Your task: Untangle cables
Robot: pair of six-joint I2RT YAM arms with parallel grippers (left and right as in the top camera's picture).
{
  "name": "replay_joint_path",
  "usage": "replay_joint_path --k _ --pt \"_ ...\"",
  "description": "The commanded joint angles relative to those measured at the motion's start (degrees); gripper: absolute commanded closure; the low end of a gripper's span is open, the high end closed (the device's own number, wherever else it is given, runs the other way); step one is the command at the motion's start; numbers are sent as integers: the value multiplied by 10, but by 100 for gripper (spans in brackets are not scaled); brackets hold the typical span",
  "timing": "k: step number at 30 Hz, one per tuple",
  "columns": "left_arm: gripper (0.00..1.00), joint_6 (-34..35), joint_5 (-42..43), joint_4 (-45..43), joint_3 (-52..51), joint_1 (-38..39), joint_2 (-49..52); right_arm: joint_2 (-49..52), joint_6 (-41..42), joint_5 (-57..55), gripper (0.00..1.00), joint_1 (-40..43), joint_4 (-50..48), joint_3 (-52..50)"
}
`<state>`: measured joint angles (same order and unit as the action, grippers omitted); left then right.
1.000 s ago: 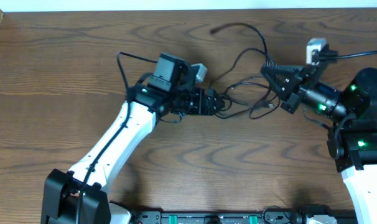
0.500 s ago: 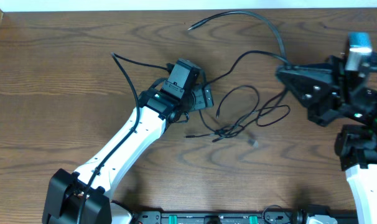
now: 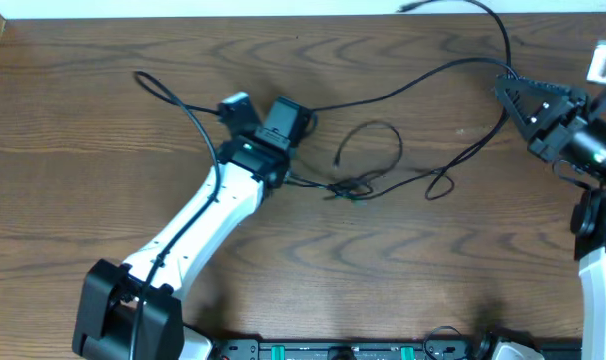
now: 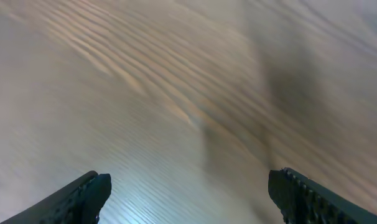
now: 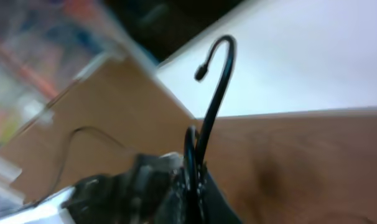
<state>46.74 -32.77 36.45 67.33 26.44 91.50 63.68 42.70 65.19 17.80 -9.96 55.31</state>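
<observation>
The wooden bench [image 3: 83, 60] carries the cables [image 3: 438, 182] strung across its middle and right side. They cross in a small knot [image 3: 351, 187] just beside our left arm's wrist. Our right fingers [image 3: 525, 100] are clamped shut on two black cables [image 3: 413, 82] near the far right corner. Our left fingers [image 4: 89, 196] stand wide apart over bare wood, holding nothing. We see the danger here: with nothing pinning the knot, a pull from the right may cinch it tighter or drag the whole bundle along. The loose end [image 3: 403, 8] at the far edge could also slide off.
</observation>
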Motion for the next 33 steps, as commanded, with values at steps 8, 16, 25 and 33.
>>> replay_joint_path --k 8,16,25,33 --pt "17 14 -25 22 51 -102 -127 64 -309 -335 97 5 233 2" --pt "44 14 56 21 51 -106 -213 144 -312 -426 96 5 291 1" --pt "92 14 108 23 51 -106 -233 220 -312 -395 78 5 303 1" --pt "92 14 116 27 51 -106 -230 221 -364 -229 71 1 298 1"
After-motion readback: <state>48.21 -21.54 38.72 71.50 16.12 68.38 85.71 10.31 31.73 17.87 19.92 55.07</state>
